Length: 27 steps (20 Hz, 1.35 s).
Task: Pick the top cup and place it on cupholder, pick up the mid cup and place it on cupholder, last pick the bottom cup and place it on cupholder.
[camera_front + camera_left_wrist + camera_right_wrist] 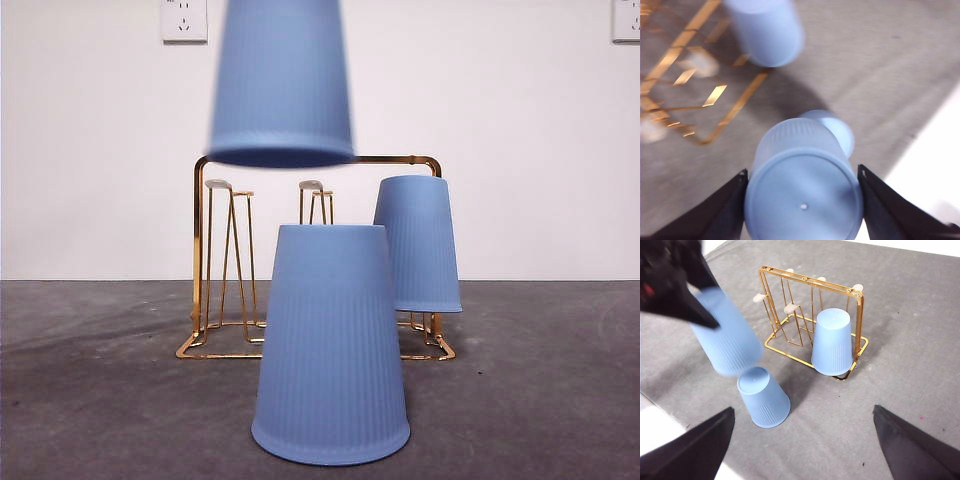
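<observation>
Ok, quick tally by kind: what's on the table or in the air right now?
Blue cups: 3. One held in the left tool, one on the table, one on the rack.
Gold racks: 1.
Total: 4.

The grey table (90,400) bears the cupholder (205,240) and one inverted blue cup (330,350).

Table (80,400): dark grey, mottled, matte; fills lower part of front view.
Wall (100,150): plain white, behind table.
Socket L (184,20): white, on wall, top edge, left of centre.
Socket R (627,20): white, top right corner, partly cut off.
</observation>
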Each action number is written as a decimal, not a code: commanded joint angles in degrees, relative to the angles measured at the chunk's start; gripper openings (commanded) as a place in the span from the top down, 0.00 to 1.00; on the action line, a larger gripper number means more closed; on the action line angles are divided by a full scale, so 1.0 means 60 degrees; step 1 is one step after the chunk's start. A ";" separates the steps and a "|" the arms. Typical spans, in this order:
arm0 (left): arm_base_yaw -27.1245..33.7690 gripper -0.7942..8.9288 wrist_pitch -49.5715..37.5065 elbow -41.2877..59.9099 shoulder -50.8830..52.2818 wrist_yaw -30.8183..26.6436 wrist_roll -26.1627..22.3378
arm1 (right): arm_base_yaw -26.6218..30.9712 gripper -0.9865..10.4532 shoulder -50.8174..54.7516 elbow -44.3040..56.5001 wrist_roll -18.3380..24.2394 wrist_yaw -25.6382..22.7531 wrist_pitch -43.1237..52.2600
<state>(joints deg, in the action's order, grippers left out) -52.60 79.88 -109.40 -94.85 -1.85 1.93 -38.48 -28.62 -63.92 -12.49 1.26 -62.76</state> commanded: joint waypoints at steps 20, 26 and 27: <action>0.2601 0.83 -0.2280 0.0827 0.0594 -0.1217 0.0484 | -0.0066 0.53 -0.0022 -0.0076 -0.0339 -0.0721 0.0087; 0.3209 0.83 -0.3381 0.2025 0.0594 -0.0576 0.0437 | -0.0066 0.53 -0.0022 -0.0076 -0.0521 -0.0838 0.0087; 0.3340 0.83 -0.3508 0.2208 0.0594 -0.0474 0.0433 | -0.0066 0.53 -0.0022 -0.0076 -0.0539 -0.0903 0.0087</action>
<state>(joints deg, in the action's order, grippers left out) -32.27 59.70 -95.13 -90.83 -5.15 5.08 -38.48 -28.62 -63.92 -14.87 -3.81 -62.76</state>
